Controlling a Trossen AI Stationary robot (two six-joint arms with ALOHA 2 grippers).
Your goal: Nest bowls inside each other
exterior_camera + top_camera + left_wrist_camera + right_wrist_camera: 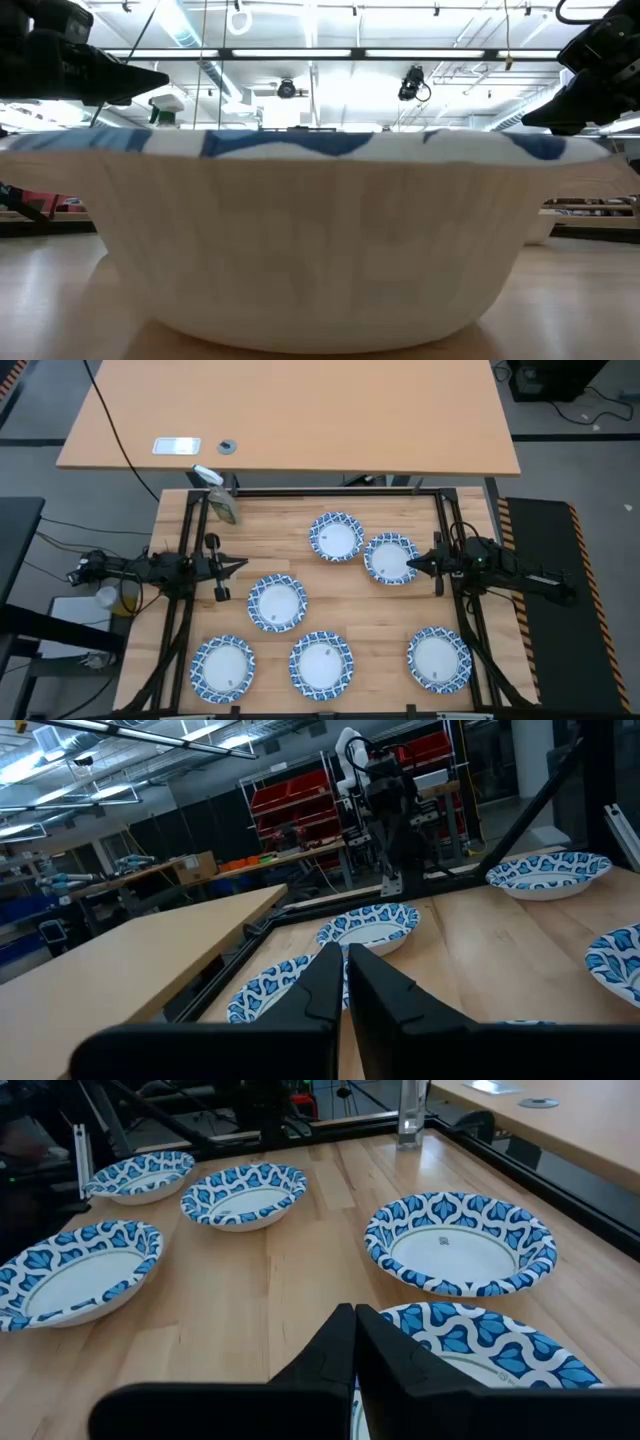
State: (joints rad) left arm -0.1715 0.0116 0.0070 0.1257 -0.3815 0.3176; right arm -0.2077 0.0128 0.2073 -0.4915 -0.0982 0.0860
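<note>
**Six bowls loose on the table, both grippers closed and empty**

We see all six bowls lying singly on the wooden table (pixel 400 610), none nested. From above: one bowl (pixel 336 537) toward the far edge near the middle, a second bowl (pixel 391 558) just beside it on the right, rims touching or nearly so; we cannot tell which. A third bowl (pixel 276 603) sits left of centre. The near row has three, well apart: near-left bowl (pixel 222 669), near-middle bowl (pixel 321 663), near-right bowl (pixel 439 658).

The left gripper (pixel 243 564) hovers over the left side of the table, fingers pinched together, nothing between them. It points toward the centre, its tip just beyond the far-left side of the third bowl. In its wrist view the two dark fingers (pixel 318 982) meet in a point above a bowl's rim.

The right gripper (pixel 414 565) is also fully closed and holds nothing. Its tip sits over the right rim of the second bowl; we cannot tell whether it touches. Its wrist view shows the fingers (pixel 335 1345) pressed together above that bowl's patterned rim, with four other bowls spread beyond.

The low view is filled by the side wall of one bowl (pixel 320 250) right at the camera, both arms dark in the upper corners.

A lighter desk (pixel 290 415) stands behind the table.
</note>
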